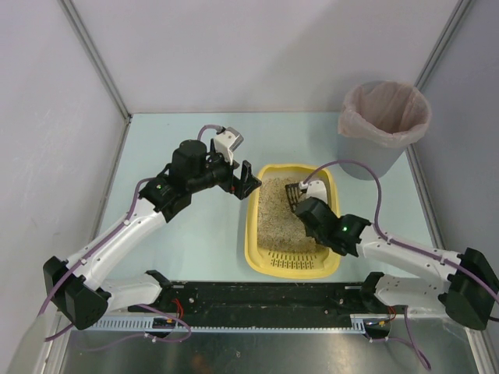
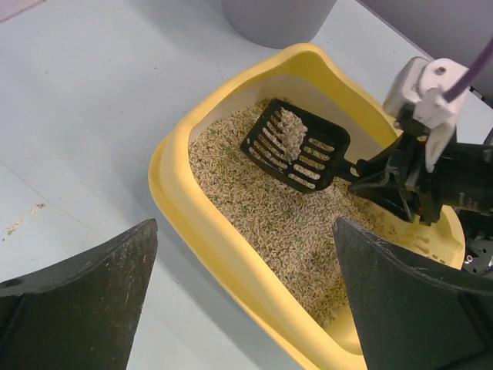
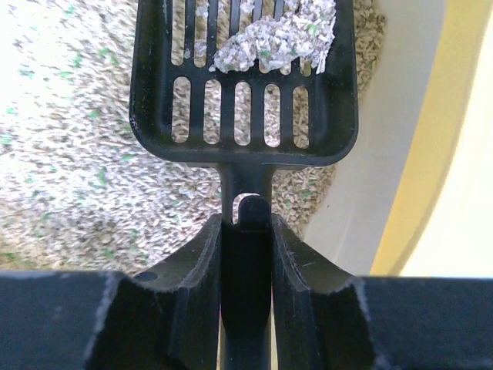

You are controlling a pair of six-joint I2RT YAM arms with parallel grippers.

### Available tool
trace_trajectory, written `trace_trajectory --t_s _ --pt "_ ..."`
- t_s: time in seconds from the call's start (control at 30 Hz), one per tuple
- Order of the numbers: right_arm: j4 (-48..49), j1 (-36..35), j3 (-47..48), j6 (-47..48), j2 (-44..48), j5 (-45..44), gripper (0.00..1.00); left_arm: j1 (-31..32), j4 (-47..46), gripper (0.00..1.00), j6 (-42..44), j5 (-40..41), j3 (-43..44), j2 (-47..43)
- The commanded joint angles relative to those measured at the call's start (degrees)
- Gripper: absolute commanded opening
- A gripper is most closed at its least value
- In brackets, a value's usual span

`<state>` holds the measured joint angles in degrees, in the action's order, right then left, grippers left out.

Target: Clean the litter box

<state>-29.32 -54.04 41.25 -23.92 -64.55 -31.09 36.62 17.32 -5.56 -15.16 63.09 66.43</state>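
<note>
The yellow litter box (image 1: 253, 226) lies in the middle of the table, filled with beige litter (image 3: 69, 154). My right gripper (image 3: 246, 231) is shut on the handle of a black slotted scoop (image 3: 243, 85). The scoop hangs just above the litter at the box's far end (image 1: 295, 195) and carries a pale clump (image 3: 277, 35). My left gripper (image 2: 245, 231) is open and holds nothing. It hovers over the box's left rim (image 2: 200, 223), neither finger over the litter. In the top view it sits at the box's far left corner (image 1: 248, 181).
A grey round bin with a pinkish liner (image 1: 383, 125) stands at the back right, beyond the box. Grey walls close in the table on the left, back and right. A black rail (image 1: 265, 300) runs along the near edge.
</note>
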Motion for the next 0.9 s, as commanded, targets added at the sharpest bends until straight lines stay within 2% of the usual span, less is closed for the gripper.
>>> trace_trajectory --t_s 0.0,0.13,0.23,0.47,0.67,0.87 --pt "4.4 -3.6 1.1 -0.7 0.0 1.8 0.00 0.2 -1.2 1.00 -0.2 0.6 0.5 -0.6" --pt "-4.1 -4.9 7.6 -0.9 -6.8 -2.3 0.00 0.2 -1.2 1.00 -0.5 0.5 0.5 -0.2" --pt "-5.8 -4.3 9.1 -0.1 -4.0 -3.7 0.00 0.2 -1.2 1.00 -0.5 0.6 0.5 -0.2" --pt "-5.8 -2.5 7.2 -2.8 -0.3 0.1 0.00 0.2 -1.2 1.00 -0.5 0.7 0.5 -0.3" --pt "-12.3 -2.4 11.4 -3.6 3.8 -1.5 0.00 0.2 -1.3 1.00 -0.5 1.1 0.4 -0.7" --pt "-20.8 -1.6 16.8 -6.0 5.1 -1.3 0.00 0.1 -1.2 1.00 -0.2 5.6 0.0 -1.0"
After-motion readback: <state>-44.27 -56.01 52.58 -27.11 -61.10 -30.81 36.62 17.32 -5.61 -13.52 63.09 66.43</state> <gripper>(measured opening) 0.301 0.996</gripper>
